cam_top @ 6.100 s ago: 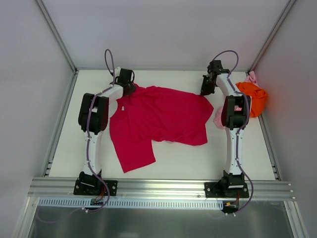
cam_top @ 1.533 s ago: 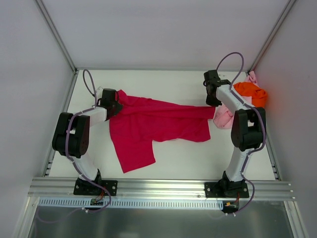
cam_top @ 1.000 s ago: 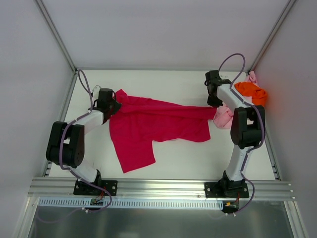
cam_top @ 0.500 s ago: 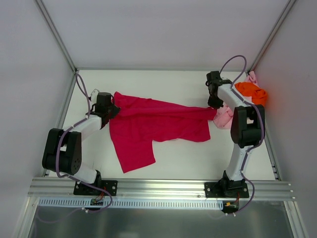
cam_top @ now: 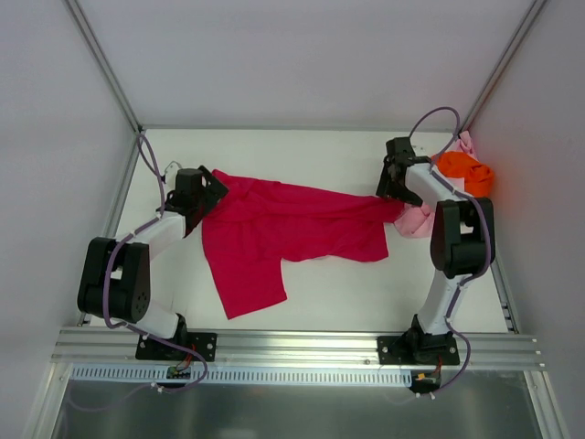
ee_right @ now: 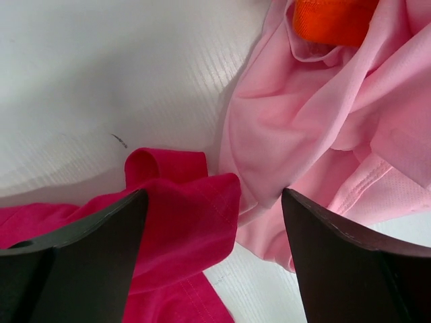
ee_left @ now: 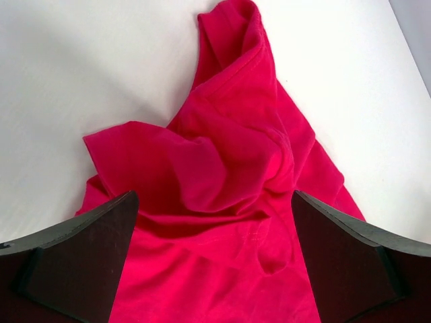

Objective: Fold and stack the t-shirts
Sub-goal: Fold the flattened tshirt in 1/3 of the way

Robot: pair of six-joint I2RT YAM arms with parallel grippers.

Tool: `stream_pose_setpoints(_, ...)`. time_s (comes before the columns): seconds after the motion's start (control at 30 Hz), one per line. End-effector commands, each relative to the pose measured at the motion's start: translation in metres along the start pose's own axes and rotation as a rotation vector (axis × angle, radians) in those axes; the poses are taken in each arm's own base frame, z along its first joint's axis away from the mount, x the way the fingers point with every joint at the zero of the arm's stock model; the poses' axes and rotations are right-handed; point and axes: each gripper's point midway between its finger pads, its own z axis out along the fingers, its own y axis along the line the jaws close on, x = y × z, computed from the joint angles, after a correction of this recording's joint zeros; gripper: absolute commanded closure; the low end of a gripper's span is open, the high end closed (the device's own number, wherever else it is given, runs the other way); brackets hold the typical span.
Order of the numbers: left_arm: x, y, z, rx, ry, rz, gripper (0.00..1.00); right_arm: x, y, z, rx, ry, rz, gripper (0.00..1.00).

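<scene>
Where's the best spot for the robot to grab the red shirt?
Likely the bunched corner of the red shirt under the left gripper, coming straight down. The cloth humps up in folds there, so the open jaws can pinch a ridge.

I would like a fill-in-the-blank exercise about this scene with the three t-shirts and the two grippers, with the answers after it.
1. The left gripper and the right gripper both stand ___.
2. The orange t-shirt lies at the table's far ___ corner.
3. The crimson t-shirt lies ___ the two grippers.
Missing words: open; right; between
</scene>
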Motion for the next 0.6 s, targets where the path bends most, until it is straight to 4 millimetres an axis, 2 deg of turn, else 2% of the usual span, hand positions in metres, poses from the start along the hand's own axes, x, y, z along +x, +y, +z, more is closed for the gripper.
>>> stream_pose_setpoints(0.0, -0.009, -0.019, 0.004, 0.065, -0.010, 0.021, 0.01, -0.030, 0.002, -0.028, -0.080, -0.123, 0.063, 0.15)
stream_pose_setpoints(0.03, -0.010, -0.028, 0.005, 0.089, 0.003, 0.024, 0.01, -0.034, 0.005, -0.032, -0.100, -0.148, 0.067, 0.15)
stream_pose_setpoints(0.17, -0.001, -0.038, 0.012, 0.113, 0.020, 0.045, 0.03, -0.041, 0.005, -0.051, -0.148, -0.214, 0.088, 0.16)
stream_pose_setpoints(0.2, -0.006, -0.045, 0.013, 0.127, 0.007, 0.062, 0.05, -0.047, 0.005, -0.061, -0.163, -0.246, 0.094, 0.17)
stream_pose_setpoints(0.23, -0.007, -0.052, 0.013, 0.147, 0.011, 0.075, 0.24, -0.047, 0.008, -0.066, -0.172, -0.261, 0.079, 0.17)
stream_pose_setpoints(0.33, -0.006, -0.060, 0.017, 0.149, 0.021, 0.106, 0.44, -0.051, 0.009, -0.079, -0.174, -0.299, 0.060, 0.18)
stream_pose_setpoints(0.37, -0.003, -0.062, 0.018, 0.160, 0.035, 0.111, 0.57, -0.052, 0.009, -0.082, -0.178, -0.305, 0.057, 0.18)
stream_pose_setpoints(0.43, 0.004, -0.068, 0.015, 0.179, 0.037, 0.134, 0.58, -0.055, 0.011, -0.088, -0.189, -0.320, 0.054, 0.18)
stream_pose_setpoints(0.5, 0.005, -0.074, 0.012, 0.184, 0.027, 0.176, 0.50, -0.054, 0.015, -0.092, -0.200, -0.324, 0.042, 0.19)
stream_pose_setpoints(0.53, 0.009, -0.080, 0.009, 0.196, 0.028, 0.197, 0.50, -0.055, 0.016, -0.093, -0.200, -0.328, 0.040, 0.19)
stream_pose_setpoints(0.57, 0.010, -0.078, 0.009, 0.176, 0.025, 0.217, 0.51, -0.055, 0.015, -0.095, -0.200, -0.335, 0.039, 0.19)
